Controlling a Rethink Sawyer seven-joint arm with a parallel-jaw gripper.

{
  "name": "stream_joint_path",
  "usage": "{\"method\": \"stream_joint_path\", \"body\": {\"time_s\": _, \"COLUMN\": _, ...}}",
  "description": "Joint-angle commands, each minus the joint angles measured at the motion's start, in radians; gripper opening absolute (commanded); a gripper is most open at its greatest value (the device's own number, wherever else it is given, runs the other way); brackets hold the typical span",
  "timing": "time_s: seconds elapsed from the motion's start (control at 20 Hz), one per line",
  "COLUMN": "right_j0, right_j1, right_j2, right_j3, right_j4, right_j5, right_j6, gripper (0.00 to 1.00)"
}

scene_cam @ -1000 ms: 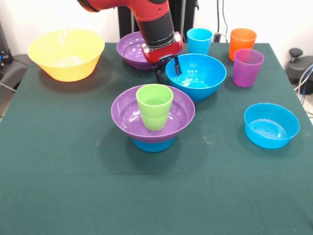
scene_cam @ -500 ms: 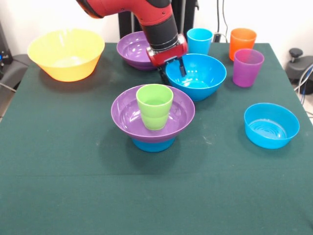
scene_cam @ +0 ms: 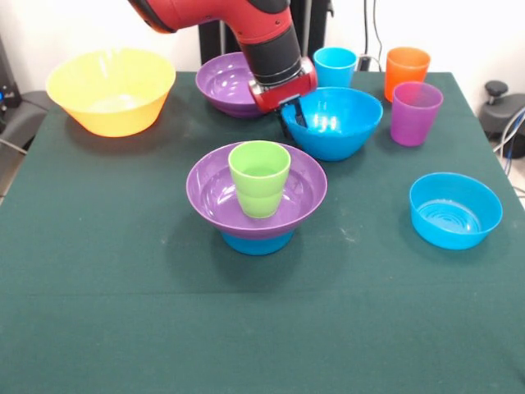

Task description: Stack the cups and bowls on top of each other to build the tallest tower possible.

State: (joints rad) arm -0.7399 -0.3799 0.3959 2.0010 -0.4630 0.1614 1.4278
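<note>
Large blue bowl (scene_cam: 332, 123) tilts, its rim pinched by the claw (scene_cam: 292, 113).

Bowls and cups are smooth, glossy plastic: large blue bowl (scene_cam: 335, 123) shows bright highlights; purple cup (scene_cam: 416, 113) is translucent. Table cover (scene_cam: 123, 279) is matt green cloth. Arm casing (scene_cam: 246, 20) is glossy red.

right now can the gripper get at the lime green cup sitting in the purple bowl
Probably yes. The lime green cup stands upright and open-topped in the wide purple bowl, nothing over it. The gripper is busy at the large blue bowl rim just behind.
</note>
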Motion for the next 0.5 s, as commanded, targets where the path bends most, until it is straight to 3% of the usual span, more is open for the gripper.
{"method": "stream_joint_path", "body": {"time_s": 0.05, "right_j0": 0.013, "right_j1": 0.021, "right_j2": 0.056, "right_j3": -0.121, "right_j4": -0.061, "right_j5": 0.094, "right_j6": -0.029, "gripper": 0.00}}
{"method": "stream_joint_path", "body": {"time_s": 0.4, "right_j0": 0.026, "right_j1": 0.008, "right_j2": 0.045, "right_j3": -0.120, "right_j4": -0.063, "right_j5": 0.087, "right_j6": -0.017, "gripper": 0.00}}
{"method": "stream_joint_path", "body": {"time_s": 0.5, "right_j0": 0.034, "right_j1": -0.038, "right_j2": 0.041, "right_j3": -0.098, "right_j4": -0.052, "right_j5": 0.097, "right_j6": -0.003, "gripper": 0.00}}
